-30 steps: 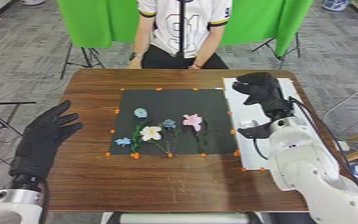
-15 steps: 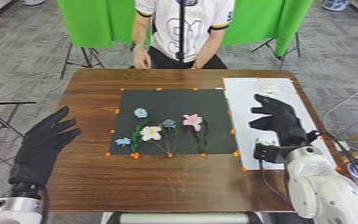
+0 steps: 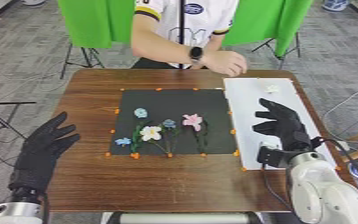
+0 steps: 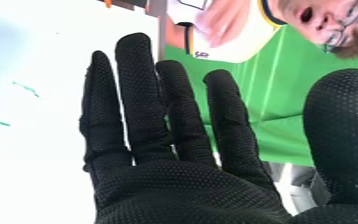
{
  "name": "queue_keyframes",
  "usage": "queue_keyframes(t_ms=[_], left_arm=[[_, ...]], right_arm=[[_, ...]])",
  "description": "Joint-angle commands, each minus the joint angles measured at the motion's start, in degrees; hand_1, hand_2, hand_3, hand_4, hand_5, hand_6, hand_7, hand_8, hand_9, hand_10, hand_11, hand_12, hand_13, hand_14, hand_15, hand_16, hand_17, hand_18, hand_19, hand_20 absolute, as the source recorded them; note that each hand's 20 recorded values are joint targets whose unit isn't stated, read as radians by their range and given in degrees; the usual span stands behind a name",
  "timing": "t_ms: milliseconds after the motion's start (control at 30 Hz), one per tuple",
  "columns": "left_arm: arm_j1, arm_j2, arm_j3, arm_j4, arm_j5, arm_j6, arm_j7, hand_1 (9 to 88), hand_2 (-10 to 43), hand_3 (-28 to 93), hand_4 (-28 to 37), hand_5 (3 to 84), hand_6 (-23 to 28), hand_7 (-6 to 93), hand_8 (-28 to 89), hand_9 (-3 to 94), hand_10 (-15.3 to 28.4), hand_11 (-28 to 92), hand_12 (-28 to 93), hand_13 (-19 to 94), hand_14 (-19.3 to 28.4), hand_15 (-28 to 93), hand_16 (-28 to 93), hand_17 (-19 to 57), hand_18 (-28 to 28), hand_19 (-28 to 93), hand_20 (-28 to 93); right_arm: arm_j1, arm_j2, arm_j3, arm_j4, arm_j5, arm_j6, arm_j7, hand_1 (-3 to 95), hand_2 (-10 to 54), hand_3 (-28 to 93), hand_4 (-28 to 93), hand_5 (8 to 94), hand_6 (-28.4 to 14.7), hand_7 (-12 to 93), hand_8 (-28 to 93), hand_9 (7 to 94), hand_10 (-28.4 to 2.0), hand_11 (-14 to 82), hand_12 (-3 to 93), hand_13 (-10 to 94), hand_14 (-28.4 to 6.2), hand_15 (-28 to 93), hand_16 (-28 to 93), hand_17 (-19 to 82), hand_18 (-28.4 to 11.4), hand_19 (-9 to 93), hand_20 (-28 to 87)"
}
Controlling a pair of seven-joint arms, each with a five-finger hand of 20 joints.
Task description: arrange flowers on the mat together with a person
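R hand [image 3: 285, 129] over sheet [image 3: 244, 102], fingers straight & apart, thumb out to side. L hand [image 3: 39, 151] over tabletop's [image 3: 158, 187] L edge, fingers loose & apart. On mat [image 3: 175, 101]: pink flower [image 3: 192, 121] toward R edge, white [image 3: 151, 133] & dk blue [image 3: 169, 123] btwn, two lt blues [image 3: 123, 142] [image 3: 140, 113] toward L edge. Another white flower [image 3: 272, 89] nr sheet's far R corner.
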Motion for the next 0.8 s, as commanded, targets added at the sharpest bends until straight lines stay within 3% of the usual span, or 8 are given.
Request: queue_keyframes(t_ms=[33, 300, 433, 800], left_arm=[[-0.14, -0.33, 0.47, 0.13, 0.51, 0.15, -1.43, 23.4, 5.7, 80, -28.2, 32.3, 7.0, 17.0, -12, 29.5, 18.4, 33, 10, 21, 25.1, 61, -12, -8.6, 22.6, 53, 8], [-0.77, 0.13, 0.25, 0.02, 0.94, 0.1, -1.71, 23.5, 5.7, 80, -28.0, 32.3, 7.0, 17.0, -12, 29.5, 18.3, 32, 9, 21, 24.7, 61, -13, -8.5, 22.6, 53, 8], [-0.75, 0.47, 0.42, 0.11, 0.59, 0.54, -1.13, 23.6, 5.6, 80, -28.1, 32.4, 6.9, 17.0, -12, 29.2, 18.1, 32, 9, 20, 24.5, 59, -13, -8.5, 22.6, 53, 8], [-1.34, 0.08, 0.6, 0.24, 0.74, 0.17, -1.93, 23.5, 5.7, 80, -28.0, 32.4, 7.0, 17.0, -12, 29.1, 18.2, 32, 9, 20, 24.3, 59, -12, -8.5, 22.4, 53, 7]], right_arm=[[-0.99, -0.29, 0.17, -0.33, 0.76, -0.42, -1.1, 21.5, 3.7, 72, -24, 42.7, -0.8, 13, -11, 46.7, -17.2, 16.8, 14.7, 46, -20.0, 57, 8, 19, -26.3, 64, 9], [-0.63, -0.62, 0.04, 0.12, 2.11, -1.47, -1.68, 21.3, 3.9, 72, -24, 42.6, -0.8, 13, -11, 46.9, -17.1, 16.7, 14.6, 46, -20.0, 58, 8, 18, -26.3, 63, 10], [-0.5, -0.71, 0.2, 0.32, 3.62, -2.11, -1.75, 21.3, 4.1, 72, -24, 42.8, -0.7, 13, -11, 47.2, -17.1, 16.8, 14.6, 46, -20.0, 57, 8, 18, -26.2, 63, 10], [-0.08, -0.62, 0.0, 0.65, 3.43, -2.39, -1.59, 21.1, 4.7, 72, -24, 43.2, -0.4, 14, -11, 47.8, -17.0, 17.0, 14.6, 46, -20.2, 58, 8, 18, -26.1, 63, 11]])
